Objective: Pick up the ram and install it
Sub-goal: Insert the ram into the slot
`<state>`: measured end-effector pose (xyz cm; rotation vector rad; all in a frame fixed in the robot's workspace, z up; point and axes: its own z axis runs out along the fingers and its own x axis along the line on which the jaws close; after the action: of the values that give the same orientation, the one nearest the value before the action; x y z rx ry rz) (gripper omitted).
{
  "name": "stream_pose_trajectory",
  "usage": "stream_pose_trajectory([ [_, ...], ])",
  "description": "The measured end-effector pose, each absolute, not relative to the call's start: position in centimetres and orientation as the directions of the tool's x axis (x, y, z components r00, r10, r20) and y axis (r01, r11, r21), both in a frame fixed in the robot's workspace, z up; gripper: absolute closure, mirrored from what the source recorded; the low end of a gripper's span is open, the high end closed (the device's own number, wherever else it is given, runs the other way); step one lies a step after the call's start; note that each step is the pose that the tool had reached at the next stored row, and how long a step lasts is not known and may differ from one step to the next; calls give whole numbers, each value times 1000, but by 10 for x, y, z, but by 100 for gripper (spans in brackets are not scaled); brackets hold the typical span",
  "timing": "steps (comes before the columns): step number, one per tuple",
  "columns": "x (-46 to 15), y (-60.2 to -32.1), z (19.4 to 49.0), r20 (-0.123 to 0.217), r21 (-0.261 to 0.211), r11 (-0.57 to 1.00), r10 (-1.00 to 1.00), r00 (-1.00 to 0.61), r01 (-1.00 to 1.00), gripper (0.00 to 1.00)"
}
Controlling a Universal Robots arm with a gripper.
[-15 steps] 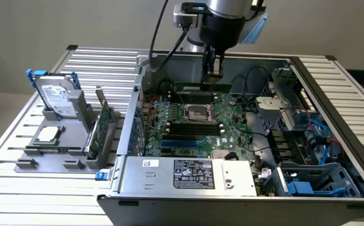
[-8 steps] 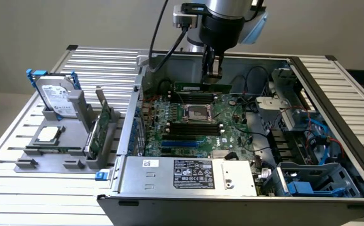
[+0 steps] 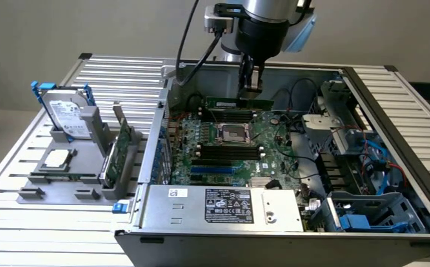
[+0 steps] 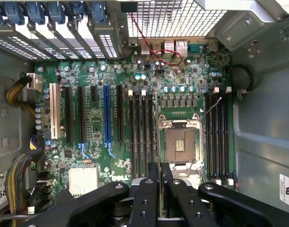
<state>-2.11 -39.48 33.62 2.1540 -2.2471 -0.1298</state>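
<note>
Pale wall (image 3: 88, 28) stands behind a big table (image 3: 118, 72) made of silver metal slats. On the table sits an open computer case (image 3: 274, 247), and a green board (image 3: 222, 161) lies flat inside it. The black robot pincer (image 3: 250, 89) hangs down into the far part of the case. Its two fingers are almost together, pinched on the top edge of the ram (image 3: 238, 104). The ram is a long thin green stick. It sits level over the far part of the board, just behind the square silver socket (image 3: 233, 132). It does not touch the board. On the exterior view's left, a grey holder (image 3: 59, 189) keeps a hard drive (image 3: 66, 114) and a green card (image 3: 122, 147) standing up.
</note>
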Motion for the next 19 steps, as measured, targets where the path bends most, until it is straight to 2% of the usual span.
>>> stream_pose_trajectory([
  [12, -35, -399, 325, -36, 71, 41, -998, -43, -997, 86],
  [19, -39, -402, 318, -37, 44, 41, -998, -43, -998, 86],
])
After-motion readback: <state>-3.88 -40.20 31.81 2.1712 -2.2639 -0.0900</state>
